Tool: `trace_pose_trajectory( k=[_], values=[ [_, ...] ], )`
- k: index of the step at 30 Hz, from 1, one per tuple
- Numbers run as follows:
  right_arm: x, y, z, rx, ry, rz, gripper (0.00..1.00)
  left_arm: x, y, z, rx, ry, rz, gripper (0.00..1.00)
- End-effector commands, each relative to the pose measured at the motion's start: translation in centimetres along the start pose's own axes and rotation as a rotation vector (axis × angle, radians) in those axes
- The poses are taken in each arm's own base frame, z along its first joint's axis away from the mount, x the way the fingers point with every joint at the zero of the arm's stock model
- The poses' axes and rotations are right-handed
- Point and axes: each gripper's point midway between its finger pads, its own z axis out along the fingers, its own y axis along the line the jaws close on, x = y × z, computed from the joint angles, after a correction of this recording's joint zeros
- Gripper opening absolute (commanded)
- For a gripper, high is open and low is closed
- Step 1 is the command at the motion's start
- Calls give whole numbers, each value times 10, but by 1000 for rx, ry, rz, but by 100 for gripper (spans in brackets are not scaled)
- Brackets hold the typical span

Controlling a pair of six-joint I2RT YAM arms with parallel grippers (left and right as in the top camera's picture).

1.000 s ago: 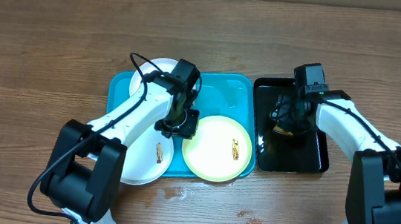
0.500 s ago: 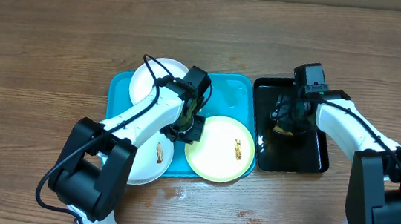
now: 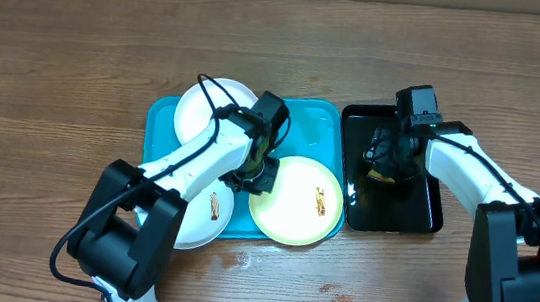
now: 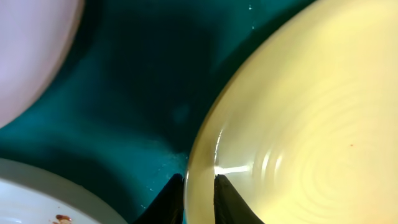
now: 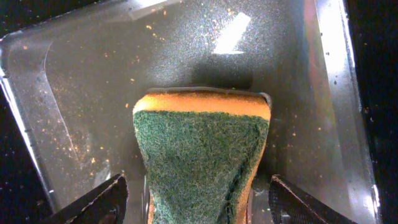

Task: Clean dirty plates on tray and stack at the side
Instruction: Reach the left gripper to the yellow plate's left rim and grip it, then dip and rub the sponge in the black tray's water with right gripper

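Sitting at the near right of the turquoise tray [image 3: 308, 125], the yellow-green plate [image 3: 289, 208] carries a brown smear [image 3: 318, 201] toward its right side, a mark only the overhead view catches. The left wrist view gives what the overhead cannot: the left jaws are slightly open around that plate's left rim [image 4: 200, 168], one dark finger [image 4: 166, 200] outside the rim over the tray floor [image 4: 143, 93] and the other [image 4: 235, 203] inside on the pale glaze (from above, the arm's own body hides this). The same close view catches the edges of the two white plates, one clean at upper left [image 4: 31, 50] and one at lower left [image 4: 37, 190] with a brown speck [image 4: 61, 218]. From above, the clean white plate [image 3: 204, 112] lies in the tray's far left corner, and the smeared white plate [image 3: 201, 214] sits at the near left, hanging over the tray's front rim above the wooden bench [image 3: 57, 68]. Just right of the tray is a glossy black tray [image 3: 424, 213], where the right arm [image 3: 469, 167] reaches in. Its wrist view shows a sponge [image 5: 202, 155], green scouring face up over a yellow layer, lying on the speckled black floor [image 5: 93, 81], with the right jaws spread wide on either side of it, their fingers [image 5: 102, 200] just clear of its edges.
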Motion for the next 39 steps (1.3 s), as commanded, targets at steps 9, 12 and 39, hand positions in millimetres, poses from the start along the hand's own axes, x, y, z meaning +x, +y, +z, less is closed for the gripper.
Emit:
trace_pose_trajectory(
  k=[9, 12, 39],
  values=[
    [-3, 3, -2, -4, -13, -7, 73, 2, 4, 8, -44, 11, -9, 24],
    [-3, 3, -2, -5, -14, -7, 73, 3, 4, 11, -48, 19, -31, 23],
    [-1, 7, -2, -30, -3, -7, 81, -13, 44, -9, -222, -40, -337, 4]
  ],
)
